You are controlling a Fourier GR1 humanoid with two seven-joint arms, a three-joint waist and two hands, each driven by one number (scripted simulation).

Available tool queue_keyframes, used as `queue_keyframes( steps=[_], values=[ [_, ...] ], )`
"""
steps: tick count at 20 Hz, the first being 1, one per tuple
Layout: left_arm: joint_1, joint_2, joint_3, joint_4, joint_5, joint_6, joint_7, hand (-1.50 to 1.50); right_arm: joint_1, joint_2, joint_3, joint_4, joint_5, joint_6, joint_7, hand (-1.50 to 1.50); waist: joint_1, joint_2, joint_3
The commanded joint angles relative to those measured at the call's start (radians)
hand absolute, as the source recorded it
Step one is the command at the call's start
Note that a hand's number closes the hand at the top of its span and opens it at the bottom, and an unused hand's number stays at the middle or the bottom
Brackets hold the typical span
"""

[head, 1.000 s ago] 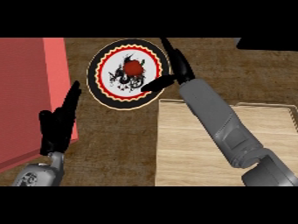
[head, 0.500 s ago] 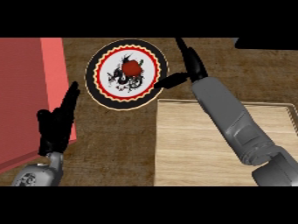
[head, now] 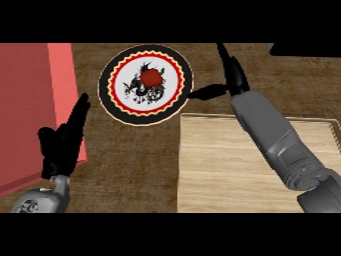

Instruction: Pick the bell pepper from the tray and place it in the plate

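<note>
The wooden tray (head: 258,165) lies bare under the right forearm, and the bell pepper (head: 152,78) sits at the plate (head: 146,84) centre. Right hand (head: 232,75) hangs just right of the plate, fingers straight, holding nothing. Pepper's to its left, far nearer than the resting left hand (head: 64,142).

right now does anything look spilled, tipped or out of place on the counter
Nothing stands out. The bell pepper sits in the plate, the tray lies flat, and both hands are open.
</note>
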Motion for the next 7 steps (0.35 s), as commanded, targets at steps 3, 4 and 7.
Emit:
queue_keyframes(
  steps=[3,4,7],
  values=[
    [0.042,0.015,0.015,0.079,0.010,-0.029,0.019,0.00,0.011,-0.067,-0.006,0.021,0.009,0.040,-0.012,-1.50,0.003,0.012,-0.015],
    [0.051,0.012,-0.003,0.039,-0.008,-0.013,0.048,0.00,0.009,-0.021,-0.010,0.027,0.008,-0.017,-0.001,-1.50,0.011,0.011,-0.014],
    [0.037,-0.023,-0.007,0.050,-0.012,0.012,0.061,0.00,0.012,-0.047,-0.008,0.034,0.016,-0.009,0.006,-1.50,0.003,0.009,-0.015]
  ],
)
